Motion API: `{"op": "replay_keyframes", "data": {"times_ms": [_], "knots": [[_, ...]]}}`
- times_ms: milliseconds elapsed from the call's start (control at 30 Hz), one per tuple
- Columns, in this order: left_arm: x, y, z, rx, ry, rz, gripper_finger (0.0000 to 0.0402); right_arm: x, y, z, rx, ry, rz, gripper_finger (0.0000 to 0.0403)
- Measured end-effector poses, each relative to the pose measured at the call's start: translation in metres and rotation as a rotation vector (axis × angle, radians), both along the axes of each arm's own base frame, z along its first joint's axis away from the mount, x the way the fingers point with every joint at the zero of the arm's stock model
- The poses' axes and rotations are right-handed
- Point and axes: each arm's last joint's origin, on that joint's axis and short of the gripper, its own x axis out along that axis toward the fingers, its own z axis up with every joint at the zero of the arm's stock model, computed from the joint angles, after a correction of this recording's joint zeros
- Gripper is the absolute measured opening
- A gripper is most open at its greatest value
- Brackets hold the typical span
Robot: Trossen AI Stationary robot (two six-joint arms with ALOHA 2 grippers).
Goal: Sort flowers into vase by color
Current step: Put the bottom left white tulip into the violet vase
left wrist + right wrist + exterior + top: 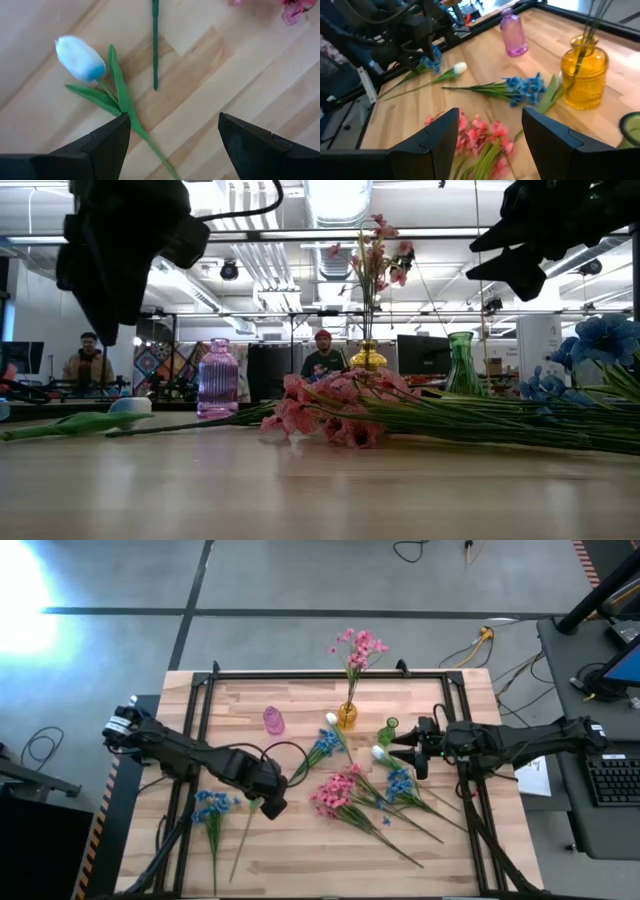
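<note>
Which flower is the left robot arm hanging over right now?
Above the wooden table, find the open left gripper. Directly under it lies a white-budded flower on a green stem; the flowers beside it are blue clusters.

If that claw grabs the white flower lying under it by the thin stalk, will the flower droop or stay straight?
Probably droops a little: the white flower's stem is thin and long. It likely weighs next to nothing. The left gripper, open above it, could pinch it easily, though it may swing.
</note>
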Motion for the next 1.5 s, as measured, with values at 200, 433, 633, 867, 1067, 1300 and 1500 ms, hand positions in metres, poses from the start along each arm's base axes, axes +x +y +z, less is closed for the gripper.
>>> {"op": "replay_keyframes", "data": {"times_ms": [200,433,633,867,1067,1300,1500], "knots": [[-0.008,-0.013,-0.005,0.005,0.071,0.063,0.0288,0.0,0.0,-0.002,-0.001,0.023,0.002,0.021],[-0.01,-0.028,-0.015,0.014,0.118,0.118,0.0288,-0.001,0.0,-0.005,-0.012,0.056,0.005,0.021],[-0.006,-0.036,-0.033,0.046,0.181,0.133,0.0284,-0.001,0.0,-0.005,-0.021,0.057,0.009,0.021],[-0.001,-0.039,-0.052,0.084,0.245,0.133,0.0275,-0.003,0.0,-0.008,-0.03,0.091,0.012,0.021],[0.0,-0.04,-0.061,0.118,0.276,0.132,0.0262,-0.003,0.0,-0.008,-0.028,0.095,0.012,0.021],[0.0,-0.038,-0.067,0.191,0.278,0.13,0.0231,-0.004,0.001,-0.011,0.022,0.126,0.034,0.021],[-0.003,-0.035,-0.083,0.273,0.292,0.166,0.0187,-0.006,0.004,-0.014,0.107,0.157,0.085,0.021]]}}
